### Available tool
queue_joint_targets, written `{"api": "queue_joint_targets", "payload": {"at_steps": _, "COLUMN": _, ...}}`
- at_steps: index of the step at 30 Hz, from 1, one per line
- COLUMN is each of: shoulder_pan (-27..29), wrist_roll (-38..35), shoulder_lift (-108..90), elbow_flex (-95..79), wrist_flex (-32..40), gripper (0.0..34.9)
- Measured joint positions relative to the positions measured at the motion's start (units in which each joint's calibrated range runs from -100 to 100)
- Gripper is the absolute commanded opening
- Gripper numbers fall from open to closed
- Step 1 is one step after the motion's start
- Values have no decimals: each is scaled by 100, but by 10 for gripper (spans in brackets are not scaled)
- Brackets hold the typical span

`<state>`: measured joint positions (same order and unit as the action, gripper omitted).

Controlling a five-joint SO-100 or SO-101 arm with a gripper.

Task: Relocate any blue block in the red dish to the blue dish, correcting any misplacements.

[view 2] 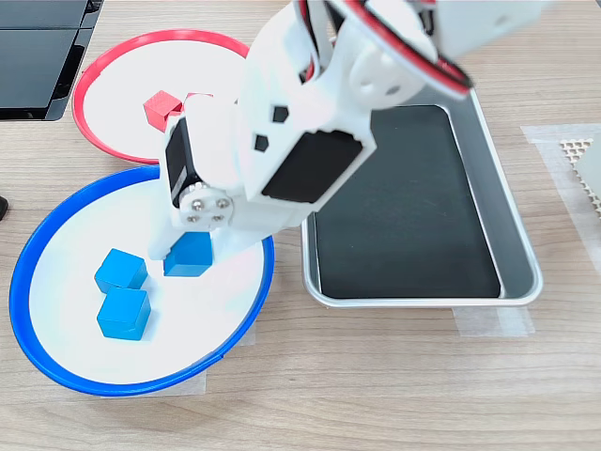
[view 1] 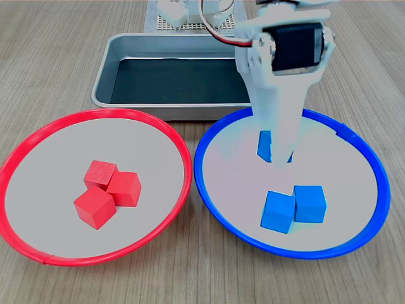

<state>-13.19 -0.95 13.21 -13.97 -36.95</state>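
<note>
The red dish (view 1: pixel 50 164) (view 2: pixel 207 66) holds three red cubes (view 1: pixel 106 190) (view 2: pixel 162 108) and shows no blue one. The blue dish (view 1: pixel 231 158) (view 2: pixel 188 329) holds two loose blue cubes side by side (view 1: pixel 294 208) (view 2: pixel 122 291). A third blue block (view 1: pixel 264 143) (view 2: pixel 193 257) sits low over the blue dish's far part, in the first exterior view. My white gripper (view 1: pixel 277 156) (view 2: pixel 190 248) slants down and is shut on this blue block. In both exterior views the fingers hide part of it.
A rectangular metal tray (view 1: pixel 104 82) (view 2: pixel 516 272) with a dark floor stands just behind the dishes in the first exterior view. A black object (view 2: pixel 42 56) lies at the second exterior view's top left. A white perforated piece (view 2: pixel 584 155) is at its right edge.
</note>
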Motion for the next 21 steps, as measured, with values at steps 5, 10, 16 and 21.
{"api": "queue_joint_targets", "payload": {"at_steps": 5, "shoulder_pan": -35, "wrist_roll": -20, "shoulder_lift": 230, "elbow_flex": 54, "wrist_flex": 8, "gripper": 3}}
{"api": "queue_joint_targets", "payload": {"at_steps": 10, "shoulder_pan": -9, "wrist_roll": -24, "shoulder_lift": 324, "elbow_flex": 109, "wrist_flex": 8, "gripper": 3}}
{"api": "queue_joint_targets", "payload": {"at_steps": 16, "shoulder_pan": 80, "wrist_roll": -73, "shoulder_lift": 529, "elbow_flex": 318, "wrist_flex": 73, "gripper": 45}}
{"api": "queue_joint_targets", "payload": {"at_steps": 21, "shoulder_pan": 71, "wrist_roll": -78, "shoulder_lift": 546, "elbow_flex": 463, "wrist_flex": 139, "gripper": 102}}
